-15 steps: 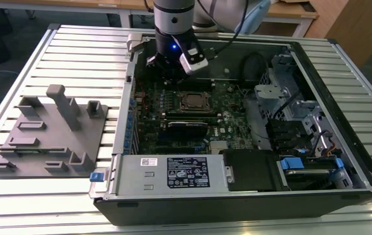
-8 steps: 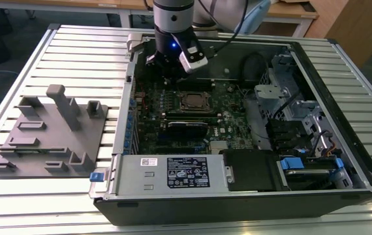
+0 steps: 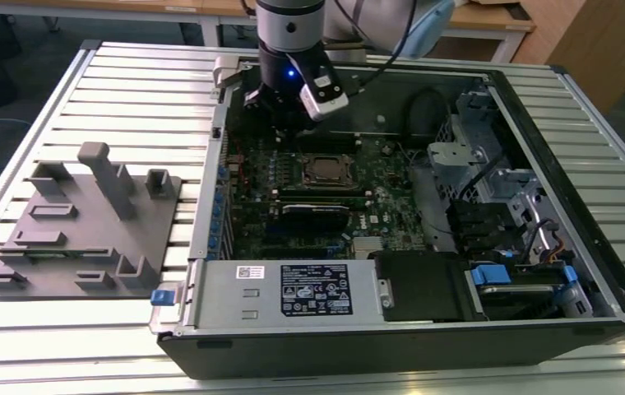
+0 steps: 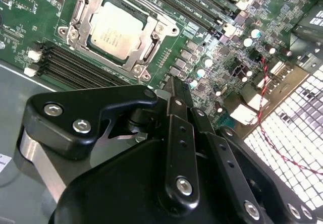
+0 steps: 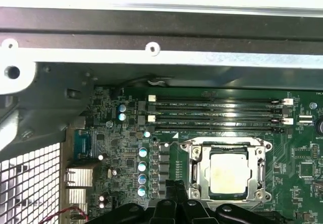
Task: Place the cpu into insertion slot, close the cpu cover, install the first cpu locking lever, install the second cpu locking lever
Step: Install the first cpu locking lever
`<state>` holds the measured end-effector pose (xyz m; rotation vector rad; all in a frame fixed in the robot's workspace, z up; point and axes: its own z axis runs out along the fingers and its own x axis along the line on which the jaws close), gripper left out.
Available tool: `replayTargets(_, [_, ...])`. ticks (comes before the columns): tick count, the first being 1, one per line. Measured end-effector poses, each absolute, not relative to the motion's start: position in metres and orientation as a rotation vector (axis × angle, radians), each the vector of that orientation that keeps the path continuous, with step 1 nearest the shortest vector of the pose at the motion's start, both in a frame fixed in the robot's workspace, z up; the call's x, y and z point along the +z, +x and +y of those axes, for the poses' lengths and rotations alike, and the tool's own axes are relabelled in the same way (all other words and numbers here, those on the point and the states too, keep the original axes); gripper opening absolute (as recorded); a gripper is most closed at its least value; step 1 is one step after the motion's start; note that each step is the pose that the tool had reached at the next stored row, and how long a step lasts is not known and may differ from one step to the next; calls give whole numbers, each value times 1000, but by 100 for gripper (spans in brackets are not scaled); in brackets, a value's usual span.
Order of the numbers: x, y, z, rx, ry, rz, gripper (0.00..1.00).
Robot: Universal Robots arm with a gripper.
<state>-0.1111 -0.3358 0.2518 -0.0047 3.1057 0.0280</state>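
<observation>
Cpu (image 5: pixel 228 172), dull silver square, print unreadable, lies framed by shiny metal cpu cover (image 5: pixel 196 171); black gripper (image 5: pixel 174 187) nearby, fingers pressed together, empty.

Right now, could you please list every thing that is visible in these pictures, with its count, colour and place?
computer case: one, black, open, on the slatted table
motherboard: one, green, inside the case
cpu: one, silver-grey, seated in the insertion slot
cpu cover: one, shiny metal, framing the cpu
power-supply box: one, silver, inside the case, along one wall
fixture block: one, grey, on the table at the exterior view's left
arm: one, silver and black, above the case
gripper: one, black, shut, near the insertion slot
</observation>
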Motion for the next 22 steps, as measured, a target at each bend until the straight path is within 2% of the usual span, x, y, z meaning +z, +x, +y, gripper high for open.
replayTargets(5, [252,-117,-336,31,-5,3104,10])
replayTargets(10, [252,-120,-336,104,-3,3102,10])
replayTargets(18, [251,-125,-336,184,-2,3099,10])
replayTargets(22, [251,-125,-336,192,-2,3098,10])
